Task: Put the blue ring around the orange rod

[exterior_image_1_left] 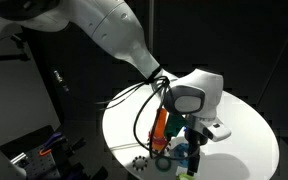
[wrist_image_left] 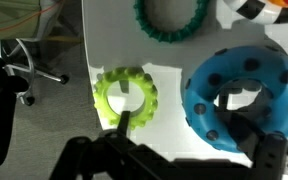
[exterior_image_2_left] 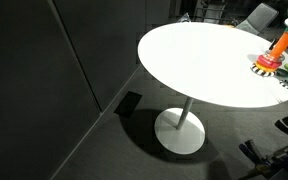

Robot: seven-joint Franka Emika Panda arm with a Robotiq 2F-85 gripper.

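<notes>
In the wrist view the blue ring (wrist_image_left: 209,100) lies flat on the white table, bright blue with dark dots and a round hole. My gripper (wrist_image_left: 184,125) is open just above it. One finger is over the lime green toothed ring (wrist_image_left: 126,97), the other over the blue ring's hole, so the blue ring's near wall lies between the fingers. The orange rod (exterior_image_2_left: 283,40) stands upright on its red base (exterior_image_2_left: 269,60). It also shows in an exterior view (exterior_image_1_left: 161,122), just beside my gripper (exterior_image_1_left: 189,142). The blue ring (exterior_image_1_left: 183,152) shows below the gripper.
A dark green toothed ring (wrist_image_left: 169,15) lies past the lime one. A white toothed ring (exterior_image_1_left: 139,163) lies near the round table's edge (exterior_image_1_left: 119,150). The table edge (wrist_image_left: 86,60) is close, with the floor and a chair base beyond.
</notes>
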